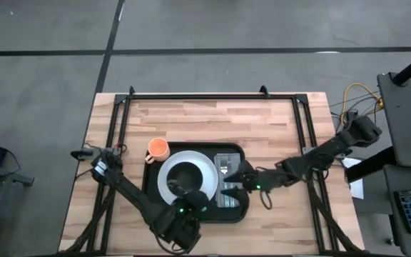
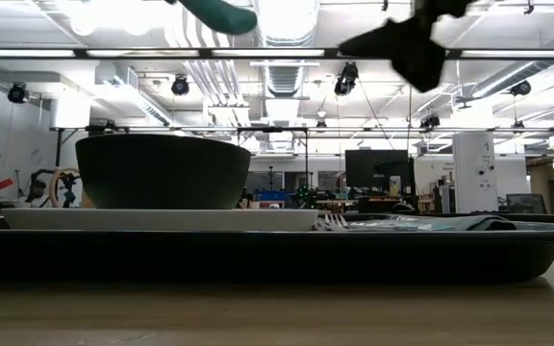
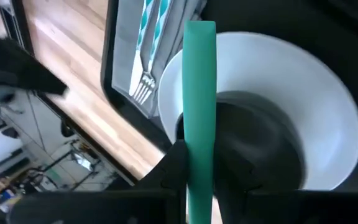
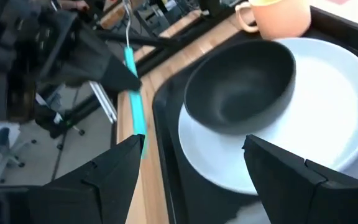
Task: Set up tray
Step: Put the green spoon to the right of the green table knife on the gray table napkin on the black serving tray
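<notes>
Where the overhead view looks straight down, the tray [image 1: 238,211] sits at the middle of the wooden table [image 1: 191,114], toward its near edge. On it: a white plate [image 1: 205,168] carrying a dark bowl [image 1: 185,175], an orange cup [image 1: 158,149] at the tray's far-left corner, and a grey napkin [image 1: 227,163] along the right side with a fork [image 3: 143,87] on it. Part of the napkin's middle is covered by the right arm, and the tray's near-left corner by the left arm.

Left gripper [image 1: 191,202]: above the plate's near edge, fingers pinched nearly together on a teal handle [image 3: 200,106]. Only the straight handle and metal neck show; probably a utensil, its working end cut off from view.

Right gripper [image 4: 191,168]: fingers spread wide, holding nothing, over the tray's right side beside the plate.

From table height the tray's rim hides most of the napkin.
</notes>
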Available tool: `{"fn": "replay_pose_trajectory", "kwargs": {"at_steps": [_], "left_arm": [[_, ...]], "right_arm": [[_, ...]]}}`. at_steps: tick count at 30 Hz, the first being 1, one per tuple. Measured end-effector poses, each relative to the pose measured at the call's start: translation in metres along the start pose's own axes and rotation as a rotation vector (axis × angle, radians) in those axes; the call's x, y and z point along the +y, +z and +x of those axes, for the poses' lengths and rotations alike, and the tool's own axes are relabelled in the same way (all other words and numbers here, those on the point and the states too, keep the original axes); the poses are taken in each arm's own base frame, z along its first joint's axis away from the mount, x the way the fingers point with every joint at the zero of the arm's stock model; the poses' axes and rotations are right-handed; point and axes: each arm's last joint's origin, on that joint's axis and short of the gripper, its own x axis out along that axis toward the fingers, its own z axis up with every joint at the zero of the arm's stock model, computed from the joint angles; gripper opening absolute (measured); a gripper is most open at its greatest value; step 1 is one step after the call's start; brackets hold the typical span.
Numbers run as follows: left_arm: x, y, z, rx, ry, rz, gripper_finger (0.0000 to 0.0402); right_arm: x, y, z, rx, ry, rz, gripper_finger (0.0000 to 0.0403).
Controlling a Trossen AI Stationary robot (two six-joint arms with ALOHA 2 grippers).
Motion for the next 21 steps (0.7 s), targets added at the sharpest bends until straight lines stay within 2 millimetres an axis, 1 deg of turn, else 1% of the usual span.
{"fn": "replay_pose_trajectory", "kwargs": {"at_steps": [3, 7, 11, 15, 21], "left_arm": [[0.004, -0.002, 0.003, 0.012, 0.007, 0.045, 0.0033], [0.010, -0.004, 0.005, 0.059, 0.093, 0.125, 0.0033], [0.015, -0.007, 0.007, 0.076, 0.117, 0.130, 0.0033], [0.016, -0.007, 0.007, 0.094, 0.152, 0.136, 0.0033], [0.020, -0.008, 0.003, 0.096, 0.191, 0.121, 0.0033]], "right_arm": [[0.001, 0.006, 0.014, -0.006, 0.026, 0.019, 0.0269], [0.006, 0.011, 0.036, -0.001, 0.077, 0.007, 0.0269], [0.012, 0.017, 0.054, -0.012, 0.083, -0.034, 0.0269], [0.019, 0.019, 0.066, -0.018, 0.091, -0.068, 0.0260], [0.019, 0.018, 0.071, -0.015, 0.087, -0.085, 0.0237]]}}
